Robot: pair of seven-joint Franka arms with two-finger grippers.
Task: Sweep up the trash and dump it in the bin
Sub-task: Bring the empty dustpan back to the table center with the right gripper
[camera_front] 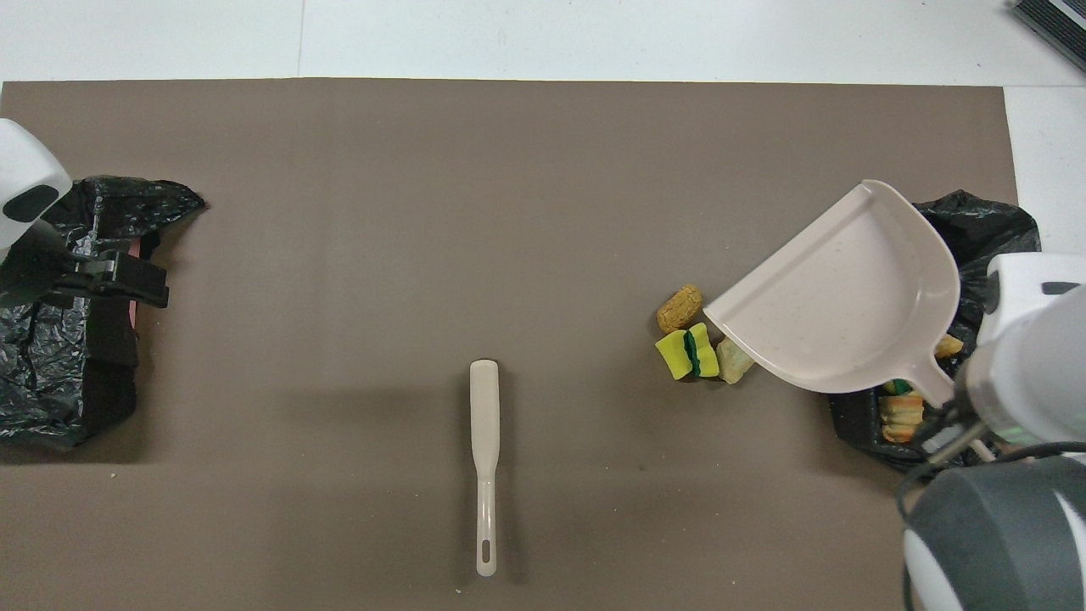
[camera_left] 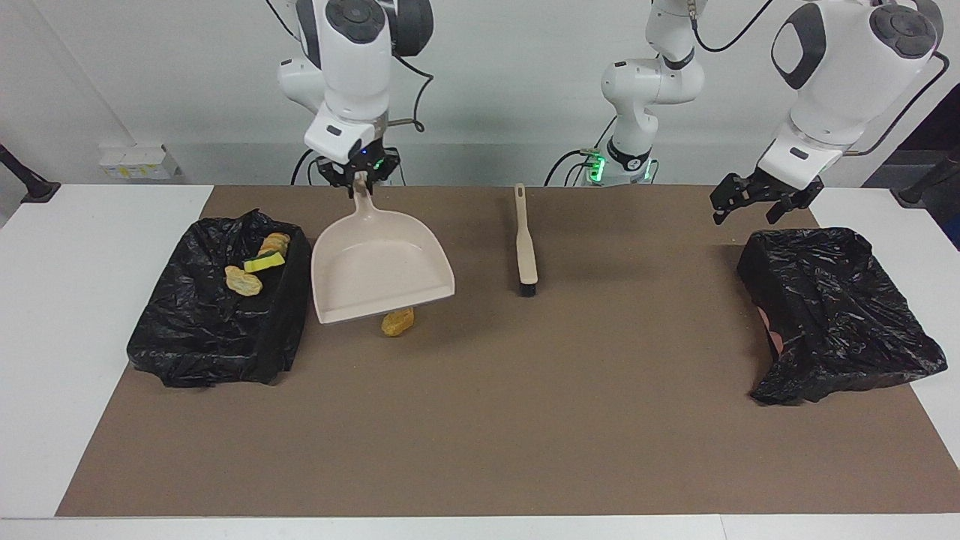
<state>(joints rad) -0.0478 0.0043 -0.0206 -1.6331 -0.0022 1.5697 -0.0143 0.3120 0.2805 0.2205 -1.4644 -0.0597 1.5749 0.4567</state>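
A: Start at the right arm's end of the bench [camera_left: 45, 315]. What's there?

B: Black bag-lined bin [camera_left: 217, 322] on the brown mat [camera_left: 480, 420], w/ three bits of trash in it: two orange-brown nuggets [camera_left: 244, 281] and a yellow-green sponge piece [camera_left: 263, 262].

A: Next along?

B: Right pincer [camera_left: 358, 177], clamped tight on the handle of the beige dustpan [camera_left: 379, 271]. Pan is up in the air, empty, mouth tipped away from the robots. It hangs over the loose trash pile [camera_front: 696, 339] beside the bin. In the facing view only one orange nugget [camera_left: 397, 322] pokes out under the pan's lip; overhead view shows that nugget, a yellow-green sponge [camera_front: 685, 354] and a pale lump [camera_front: 734, 359] touching each other on the mat, pan edge covering part of the lump.

A: Mid-bench?

B: Beige brush [camera_left: 525, 244] flat on the mat, handle toward the robots, dark bristles at the end away from them. Nothing touching it.

A: And the left arm's end?

B: Left pincer [camera_left: 756, 199], fingers spread wide, holding nothing, waiting in the air over the robots' edge of a second black-bagged bin [camera_left: 832, 315]. Can't tell what's in that one.
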